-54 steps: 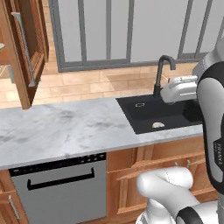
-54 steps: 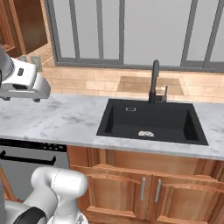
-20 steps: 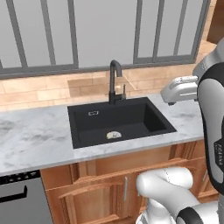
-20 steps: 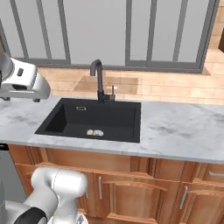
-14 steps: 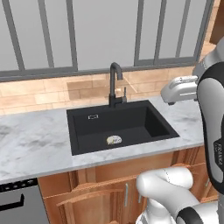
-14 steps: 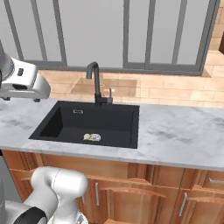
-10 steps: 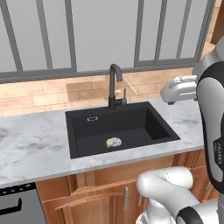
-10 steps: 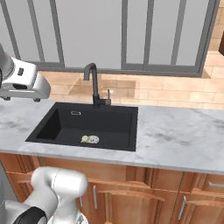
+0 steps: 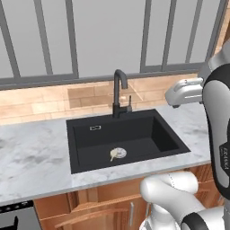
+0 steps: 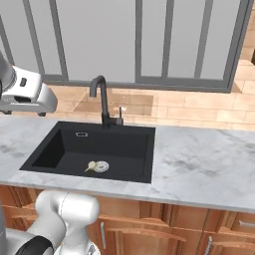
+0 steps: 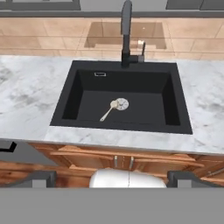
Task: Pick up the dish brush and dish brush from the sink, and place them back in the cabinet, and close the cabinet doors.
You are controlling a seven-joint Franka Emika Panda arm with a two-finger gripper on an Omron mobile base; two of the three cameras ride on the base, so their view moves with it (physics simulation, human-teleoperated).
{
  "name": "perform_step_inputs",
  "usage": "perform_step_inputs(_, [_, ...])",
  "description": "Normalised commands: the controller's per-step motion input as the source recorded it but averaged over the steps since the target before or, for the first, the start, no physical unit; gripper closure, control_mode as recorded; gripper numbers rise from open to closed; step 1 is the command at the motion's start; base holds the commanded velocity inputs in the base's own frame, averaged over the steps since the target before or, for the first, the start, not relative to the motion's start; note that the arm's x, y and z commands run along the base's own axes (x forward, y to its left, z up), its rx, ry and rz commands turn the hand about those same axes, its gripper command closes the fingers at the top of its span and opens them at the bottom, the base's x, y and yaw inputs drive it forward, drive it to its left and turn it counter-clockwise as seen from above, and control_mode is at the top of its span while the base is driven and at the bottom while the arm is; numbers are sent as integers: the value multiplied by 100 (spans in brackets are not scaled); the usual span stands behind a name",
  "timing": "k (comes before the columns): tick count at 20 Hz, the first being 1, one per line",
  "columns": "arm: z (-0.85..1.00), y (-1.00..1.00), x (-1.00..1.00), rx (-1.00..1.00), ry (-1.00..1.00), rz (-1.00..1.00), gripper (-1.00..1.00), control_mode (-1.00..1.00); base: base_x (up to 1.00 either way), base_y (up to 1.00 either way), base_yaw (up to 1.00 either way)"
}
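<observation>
- The black sink (image 9: 126,137) is set into the grey marble bench (image 9: 36,157), close to the bench's front edge.
- A tall black tap (image 9: 119,92) stands at the back edge of the sink, so water can run into it.
- A dish brush (image 11: 117,105) lies flat on the sink floor, near the middle. Its round tan head points to the back and its tan handle points to the front left.
- I see one brush for sure. I don't see a second one.
- The pincer (image 11: 111,179) hangs high above the floor, in front of the bench. Its two dark tips are spread wide and hold nothing.
- I think it is wide like this so it can go down over the thin handle.
- The white hand (image 10: 30,94) sits up high, well apart from the sink, so the arm has to reach down next.
</observation>
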Motion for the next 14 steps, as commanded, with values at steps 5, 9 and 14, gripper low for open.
perform_step_inputs(5, [0, 0, 0, 0, 0, 0, -100, 100, 44, -11, 2])
perform_step_inputs(9, [0, 0, 0, 0, 0, 0, -100, 100, 37, -5, 0])
perform_step_inputs(14, [0, 0, 0, 0, 0, 0, -100, 100, 43, 0, 0])
